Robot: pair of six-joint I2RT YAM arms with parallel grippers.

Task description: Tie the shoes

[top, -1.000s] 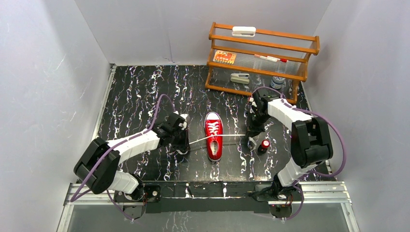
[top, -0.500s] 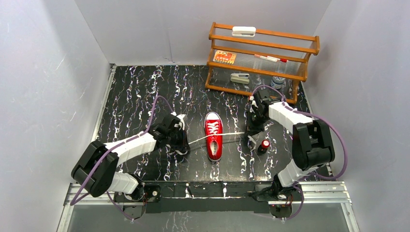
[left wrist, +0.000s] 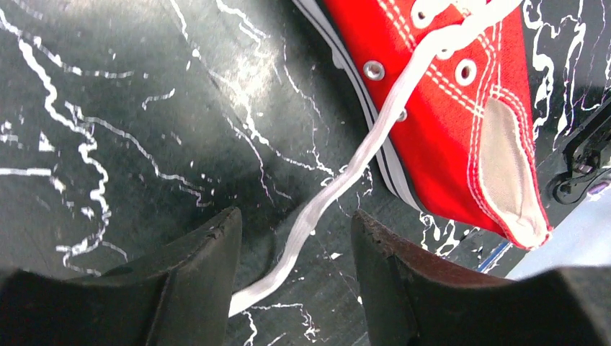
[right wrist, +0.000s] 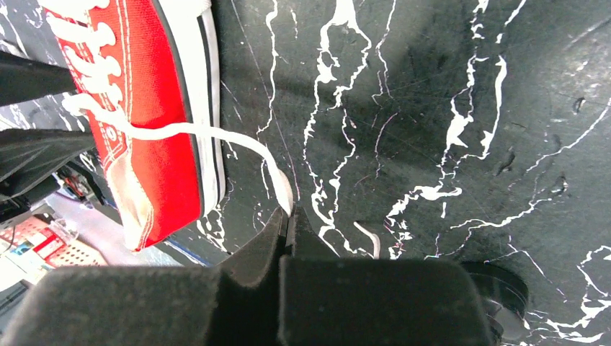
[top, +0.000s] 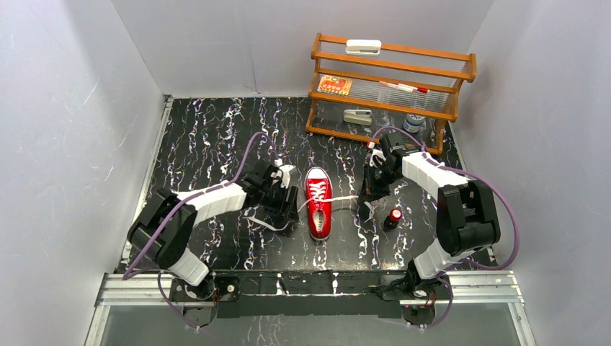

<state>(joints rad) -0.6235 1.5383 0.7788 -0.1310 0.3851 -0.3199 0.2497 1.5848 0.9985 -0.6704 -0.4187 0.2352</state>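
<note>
The red shoe with white laces lies in the middle of the black marbled table, toe away from the arms. My left gripper stands open just left of it. In the left wrist view the left lace runs slack from the shoe across the table and between the parted fingers of the gripper, which do not pinch it. My right gripper is right of the shoe, shut on the right lace, which curves from the eyelets of the shoe into the gripper's closed tips.
A small red-and-black cylinder stands just right of the right gripper. A wooden shelf rack holding small items fills the back right. Grey walls close in the table on three sides.
The left gripper opened and let go of the left lace, which now lies slack, and it moved closer to the shoe. The right gripper kept its hold and shifted slightly back.
</note>
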